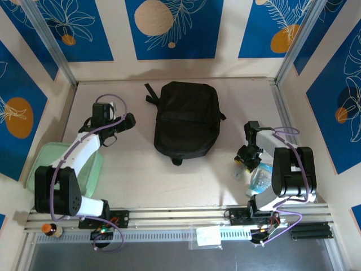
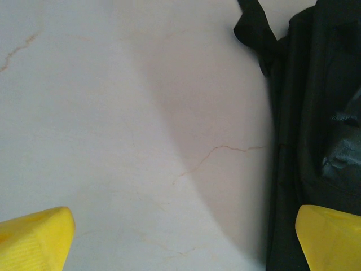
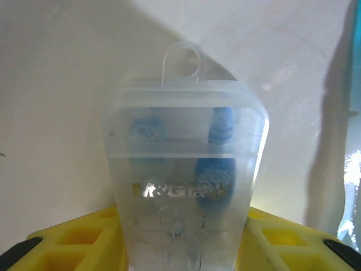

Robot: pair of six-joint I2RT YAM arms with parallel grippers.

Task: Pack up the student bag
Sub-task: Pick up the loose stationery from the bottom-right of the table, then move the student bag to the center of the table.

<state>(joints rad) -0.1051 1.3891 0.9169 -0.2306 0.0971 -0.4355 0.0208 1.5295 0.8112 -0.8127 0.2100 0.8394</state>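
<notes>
The student bag (image 1: 186, 121) is a black backpack lying flat at the table's middle back, and its edge and a strap show in the left wrist view (image 2: 316, 113). My left gripper (image 1: 127, 121) hovers just left of the bag, open over bare table (image 2: 180, 243), with yellow fingertips (image 2: 34, 240) far apart. My right gripper (image 1: 246, 161) is low at the right side. A clear plastic box (image 3: 183, 158) with a hang tab and blue pieces inside sits between its yellow fingers (image 3: 73, 243), which press against both sides of the box.
A mint-green case (image 1: 62, 164) lies under the left arm at the left. A clear bluish packet (image 1: 260, 179) rests beside the right arm's base. A small orange-capped bottle (image 1: 51, 228) and a clear sachet (image 1: 207, 236) sit on the front rail. Walls enclose the table.
</notes>
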